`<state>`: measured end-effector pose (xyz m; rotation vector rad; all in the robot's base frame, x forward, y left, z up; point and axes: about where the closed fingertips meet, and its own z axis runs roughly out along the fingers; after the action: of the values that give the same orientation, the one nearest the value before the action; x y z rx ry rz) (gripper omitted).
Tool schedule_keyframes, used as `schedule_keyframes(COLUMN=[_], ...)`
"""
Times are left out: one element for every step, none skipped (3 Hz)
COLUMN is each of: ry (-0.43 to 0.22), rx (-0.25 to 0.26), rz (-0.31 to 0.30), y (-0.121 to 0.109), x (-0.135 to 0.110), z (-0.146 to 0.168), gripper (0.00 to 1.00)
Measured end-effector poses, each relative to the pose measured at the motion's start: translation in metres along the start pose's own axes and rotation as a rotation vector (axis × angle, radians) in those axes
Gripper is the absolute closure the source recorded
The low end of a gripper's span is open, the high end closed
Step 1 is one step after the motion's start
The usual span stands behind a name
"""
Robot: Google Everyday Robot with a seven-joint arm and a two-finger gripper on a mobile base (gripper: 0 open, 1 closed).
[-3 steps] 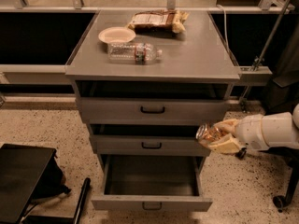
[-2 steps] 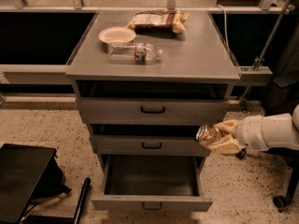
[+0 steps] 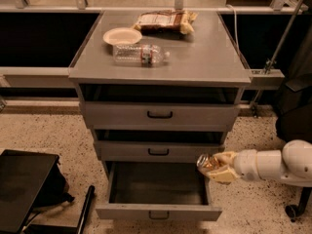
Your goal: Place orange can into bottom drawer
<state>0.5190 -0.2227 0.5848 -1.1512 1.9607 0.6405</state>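
The gripper (image 3: 215,167) was recorded clamped around the orange can (image 3: 206,162), which was held tilted on its side just below the right end of the middle drawer (image 3: 158,151). The bottom drawer (image 3: 158,212) (pulled open, its interior dark) was located just below and to the left of the gripper, the can being over its right wall. A clear bottle (image 3: 140,54), a plate (image 3: 122,35) and a snack bag (image 3: 165,20) were seen on the cabinet top (image 3: 209,57), well above and left of the gripper.

Three drawers (image 3: 159,115), one can (image 3: 206,162), bottle (image 3: 139,54), plate (image 3: 122,35), bag (image 3: 163,21); one end effector (image 3: 218,168) by bottom drawer (image 3: 158,212).
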Motion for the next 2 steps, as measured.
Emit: schedule_keyframes(ry=[-0.015,-0.009], rx=[-0.024,-0.057], rz=[0.054,0.077], y=[-0.002,-0.002], x=[0.049,0.075], z=[0.06,0.124], gripper=[1.0,1.0])
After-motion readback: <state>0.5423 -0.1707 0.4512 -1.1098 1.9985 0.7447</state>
